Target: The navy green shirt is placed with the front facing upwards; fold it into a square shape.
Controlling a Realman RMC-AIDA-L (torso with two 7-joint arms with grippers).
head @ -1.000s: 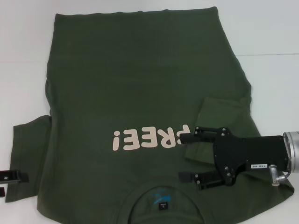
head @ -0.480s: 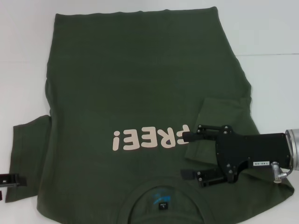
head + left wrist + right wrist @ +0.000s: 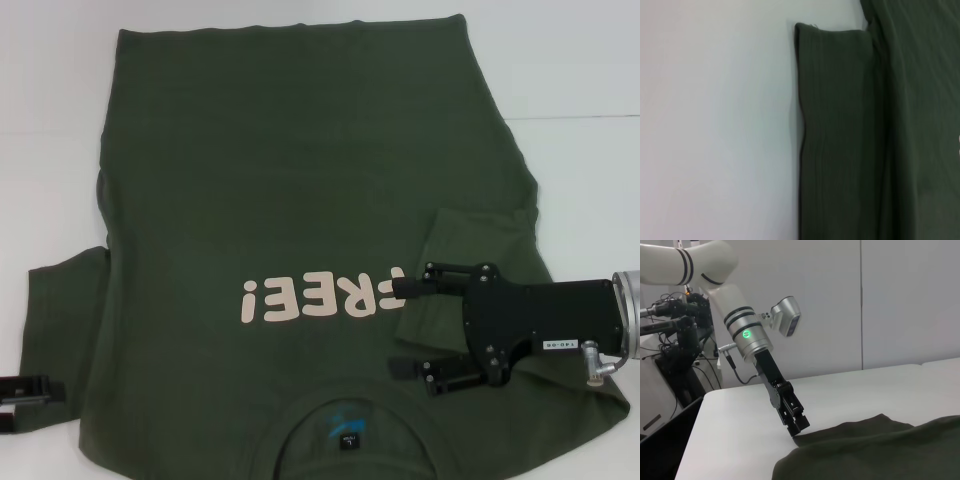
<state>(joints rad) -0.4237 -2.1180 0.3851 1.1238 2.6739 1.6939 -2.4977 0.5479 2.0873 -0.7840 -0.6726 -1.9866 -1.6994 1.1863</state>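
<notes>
Right tool (image 3: 400, 329) retreated slightly (open); left tool (image 3: 799, 427) at sleeve.

White worktop (image 3: 580, 80), even diffuse light. Beyond far edge, pale grey panelled wall (image 3: 890, 300) with vertical seam. At one side, dark equipment rack (image 3: 670, 340) with tangled cables; black bin (image 3: 660, 440) beside worktop.

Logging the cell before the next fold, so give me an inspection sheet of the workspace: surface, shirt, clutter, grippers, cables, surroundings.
Surface: white table, shirt covers most of it.
Shirt: front up, "FREE!" lettering showing; right sleeve folded inward, left sleeve spread out flat.
Clutter: nothing seen.
Grippers: right gripper open over the folded sleeve; left gripper at the left sleeve's edge.
Cables: wires behind the left arm.
Surroundings: grey wall panels, equipment rack.
</notes>
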